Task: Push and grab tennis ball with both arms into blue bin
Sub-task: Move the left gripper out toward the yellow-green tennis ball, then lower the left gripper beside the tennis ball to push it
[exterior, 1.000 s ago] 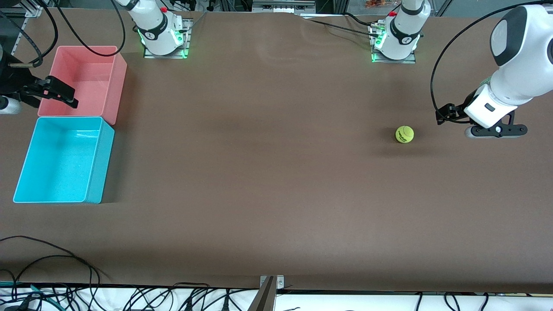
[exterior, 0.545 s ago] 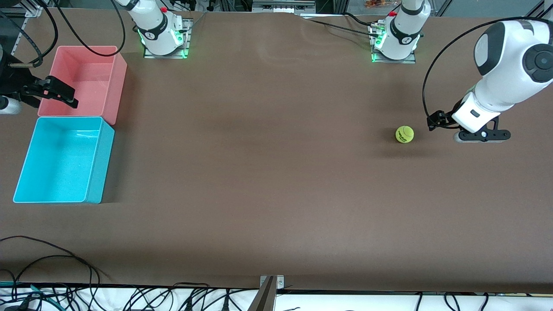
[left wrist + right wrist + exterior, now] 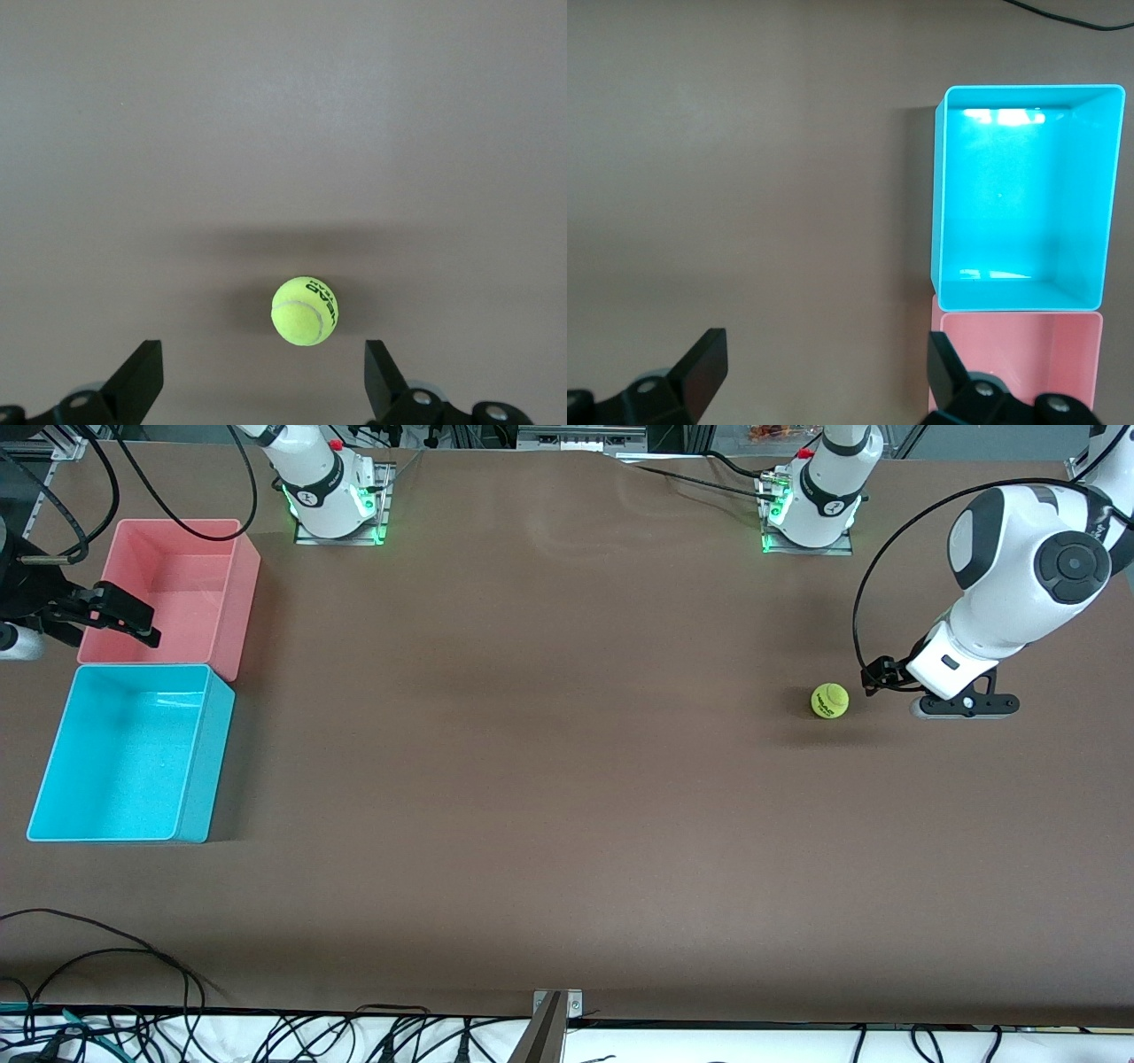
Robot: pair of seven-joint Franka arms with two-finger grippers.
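Note:
The tennis ball [image 3: 829, 701] lies on the brown table toward the left arm's end. My left gripper [image 3: 875, 675] is well above it, on the side toward the left arm's end of the table. In the left wrist view the ball [image 3: 305, 310] sits just ahead of the open, empty left gripper [image 3: 263, 381], about midway between its fingers, touching neither. The blue bin [image 3: 124, 753] stands empty at the right arm's end. My right gripper [image 3: 146, 624] waits open and empty over the pink bin's edge. The blue bin also shows in the right wrist view [image 3: 1023, 195], with the right gripper [image 3: 824, 367].
A pink bin [image 3: 177, 589] stands against the blue bin, farther from the front camera; it also shows in the right wrist view [image 3: 1019, 354]. Both arm bases [image 3: 337, 505] are bolted along the table's back edge. Cables [image 3: 106, 957] trail over the table's front edge.
My left arm has moved down toward the ball. The ball and the right arm have not moved.

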